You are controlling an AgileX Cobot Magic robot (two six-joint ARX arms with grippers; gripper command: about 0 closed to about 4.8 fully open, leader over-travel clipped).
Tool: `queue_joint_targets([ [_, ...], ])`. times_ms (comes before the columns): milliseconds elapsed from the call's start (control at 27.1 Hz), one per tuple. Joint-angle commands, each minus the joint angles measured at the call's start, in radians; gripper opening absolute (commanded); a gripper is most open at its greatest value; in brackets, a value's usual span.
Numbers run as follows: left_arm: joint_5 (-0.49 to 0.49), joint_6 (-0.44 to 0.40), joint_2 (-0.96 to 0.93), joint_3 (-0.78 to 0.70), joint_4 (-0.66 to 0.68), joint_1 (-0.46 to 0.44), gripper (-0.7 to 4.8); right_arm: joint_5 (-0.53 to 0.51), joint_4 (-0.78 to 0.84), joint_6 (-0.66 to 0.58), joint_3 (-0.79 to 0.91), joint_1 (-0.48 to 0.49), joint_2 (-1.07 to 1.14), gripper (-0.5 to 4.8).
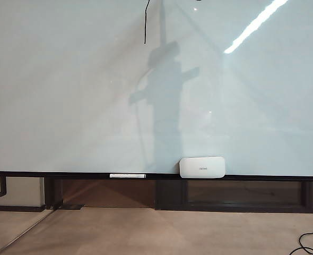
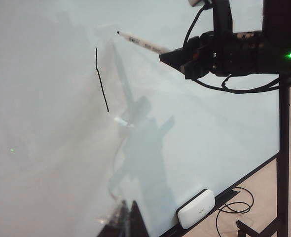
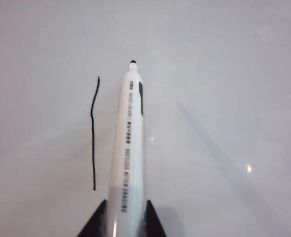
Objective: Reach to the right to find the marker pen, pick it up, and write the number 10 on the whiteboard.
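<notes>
Against the board, marker held just right of the first stroke.

Leftmost stands the tall thin black vertical stroke [image 3: 93, 133], the "1" of the number 10, drawn high on the very large glossy pale bluish-white whiteboard [image 1: 66, 95]. Just right of it, my right gripper [image 3: 126, 217] has its dark fingers partly closed on the barrel of the white marker pen [image 3: 128, 143], black tip aimed at the board beside the stroke; I judge this is where the zero should begin, which is not yet drawn. My left gripper is closed and empty, its camera merely watching. Below, a small white rounded-rectangle eraser [image 1: 202, 167] rests on the thin black bottom rail [image 1: 262, 177]; beige floor lies beneath, and a ceiling light glares at upper right.
</notes>
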State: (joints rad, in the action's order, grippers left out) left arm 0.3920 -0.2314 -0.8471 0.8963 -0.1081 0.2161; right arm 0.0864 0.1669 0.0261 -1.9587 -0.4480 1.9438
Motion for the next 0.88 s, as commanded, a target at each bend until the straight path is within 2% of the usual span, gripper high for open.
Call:
queue_joint_targets([
  [37,0.006,0.003,0.003,0.002,-0.019,0.001,-0.06,0.000,0.010,-0.008,-0.006,0.002,0.010,-0.04],
  [885,0.042,0.003,-0.002,0.002,-0.020,0.001,-0.06,-0.011,0.071,-0.060,-0.006,0.012,0.040,-0.04],
])
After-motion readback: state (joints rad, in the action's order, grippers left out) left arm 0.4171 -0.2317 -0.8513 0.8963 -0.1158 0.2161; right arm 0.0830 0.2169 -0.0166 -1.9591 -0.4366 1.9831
